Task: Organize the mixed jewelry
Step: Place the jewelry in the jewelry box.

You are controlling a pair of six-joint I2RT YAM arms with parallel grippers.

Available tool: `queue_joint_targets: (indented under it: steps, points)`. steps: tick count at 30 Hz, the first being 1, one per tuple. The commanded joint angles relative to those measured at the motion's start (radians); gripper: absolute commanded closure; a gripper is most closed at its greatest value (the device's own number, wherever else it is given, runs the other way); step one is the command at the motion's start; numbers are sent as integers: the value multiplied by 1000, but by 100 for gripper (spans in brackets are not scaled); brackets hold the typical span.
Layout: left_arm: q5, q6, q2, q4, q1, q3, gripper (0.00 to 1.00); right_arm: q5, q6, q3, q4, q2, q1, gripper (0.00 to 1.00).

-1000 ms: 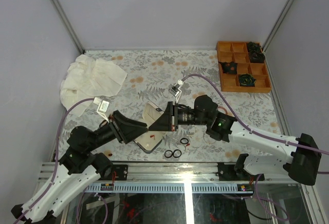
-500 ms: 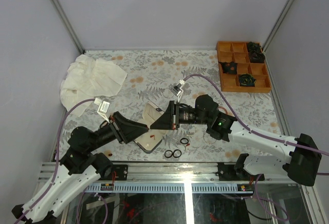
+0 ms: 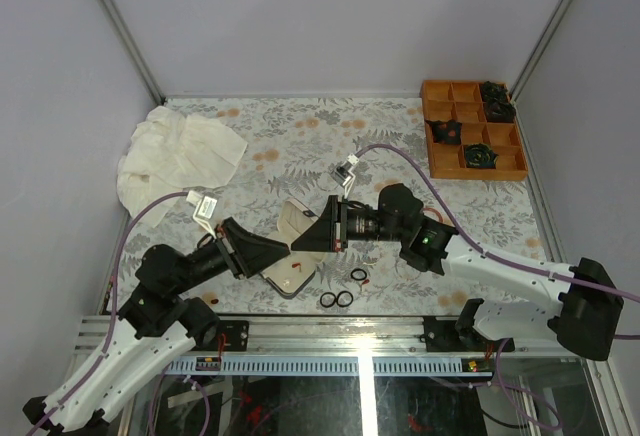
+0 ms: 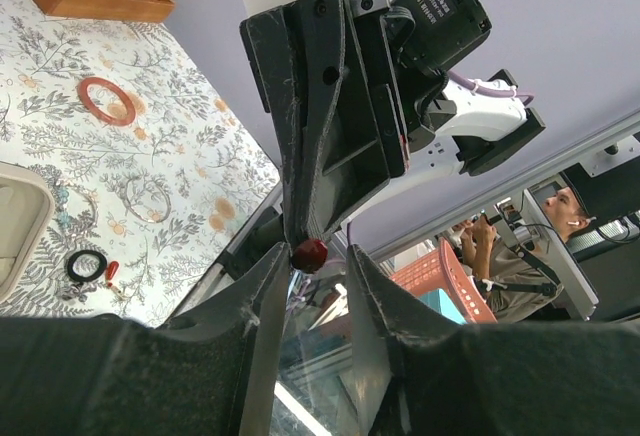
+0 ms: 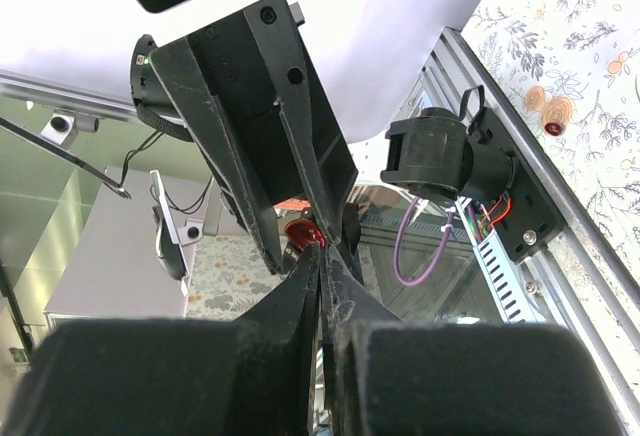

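Both grippers meet tip to tip over the open cream-lined case (image 3: 285,278). My right gripper (image 3: 297,244) (image 5: 322,254) is shut, and a tiny red bit (image 4: 309,253) (image 5: 303,232) sits pinched at its tips. My left gripper (image 3: 287,249) (image 4: 318,254) is open, its jaws standing either side of that red bit, which is close against one finger. On the table near the case lie two black rings (image 3: 336,299) and another ring (image 3: 358,275) with a red bit (image 3: 366,281) beside it. The left wrist view also shows a black ring (image 4: 87,265) and a thin clear hoop (image 4: 150,194).
An orange compartment tray (image 3: 478,173) with dark items stands at the back right. A crumpled white cloth (image 3: 175,156) lies at the back left. A red hoop (image 4: 107,101) lies on the patterned table beyond the right arm. The metal rail (image 3: 330,334) runs along the near edge.
My left gripper's jaws have narrowed around the red bit. Both arms have barely shifted and the right gripper has stayed shut.
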Motion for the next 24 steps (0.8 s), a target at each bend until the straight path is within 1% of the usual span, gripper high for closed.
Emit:
queue_joint_targets:
  steps: [1, 8, 14, 15, 16, 19, 20, 22, 24]
  points:
    - [4, 2, 6, 17, 4, -4, 74, -31, 10, 1, 66, 3, -9, 100]
    - [-3, 3, 17, 10, 4, 0, 83, -33, 12, -5, 74, 7, -9, 100]
    - [-13, 6, 20, -8, 4, 5, 87, -33, 13, -3, 74, 7, -10, 100]
    - [-18, 8, 18, -18, 4, 7, 84, -31, 13, -4, 73, 7, -10, 100]
    - [-21, 10, 17, -27, 5, 10, 78, -31, 14, -2, 74, 7, -11, 100]
    - [-31, 19, 8, -47, 3, 20, 55, -30, 12, 2, 68, 5, -10, 100]
    - [-37, 22, 4, -56, 4, 27, 51, -28, 10, 4, 63, 4, -11, 100]
    - [-47, 27, -4, -69, 4, 34, 46, -26, 7, 8, 55, 2, -10, 100]
    - [-53, 29, -5, -78, 4, 40, 44, -23, 6, 10, 50, 2, -11, 100]
